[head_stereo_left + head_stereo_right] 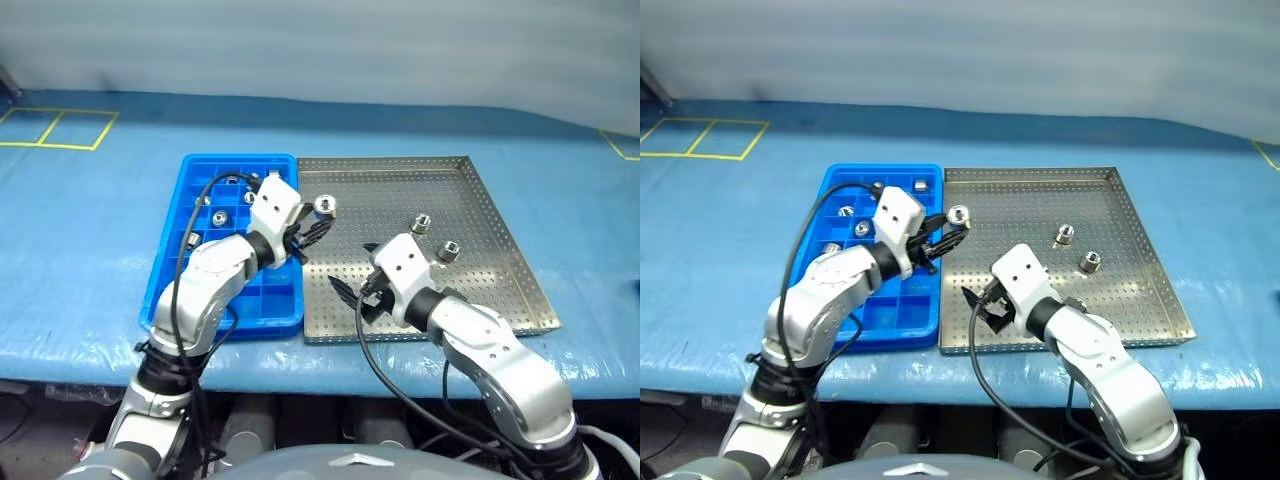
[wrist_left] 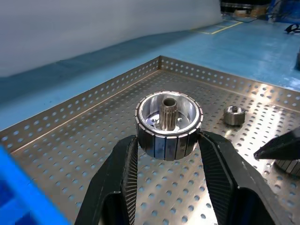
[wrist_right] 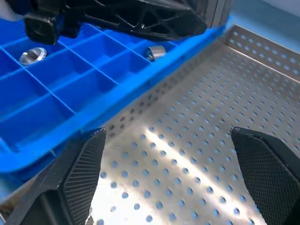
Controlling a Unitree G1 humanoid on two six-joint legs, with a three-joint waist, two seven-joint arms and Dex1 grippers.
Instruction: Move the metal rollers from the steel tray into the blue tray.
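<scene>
Right gripper (image 1: 980, 303) is nearest: jaws wide apart, empty, low over the near-left part of the steel tray (image 1: 490, 215), close to its border with the blue tray (image 1: 165, 280). In the right wrist view its pads (image 3: 84, 168) straddle bare perforated floor.

Left gripper (image 1: 312, 232) is clamped on one roller (image 1: 325, 206), held clear above the steel tray's left edge, right at the seam between the two trays. Left wrist view shows the fingers (image 2: 119, 173) pinching the roller's ribbed side wall low down, bore facing up, most of the body proud of the pads.

Farther out: two rollers (image 1: 422, 222) (image 1: 449, 249) left on the steel floor, well apart from both grippers. Blue tray already has several rollers (image 1: 219, 215) in its far cells; near cells look empty.

Risks:
- Grip is shallow on a smooth, round part. A fast swing or a knock could twist it out, and it would drop on the seam and roll.
- The arms sit close together at the seam. If right goes for the next roller while left crosses, cable or finger contact is likely.
- Cells are small. An off-centre release lands the roller on a divider, where it tips or hops into a neighbouring cell.
- Dropping from height could bounce it out, so go low before opening.
</scene>
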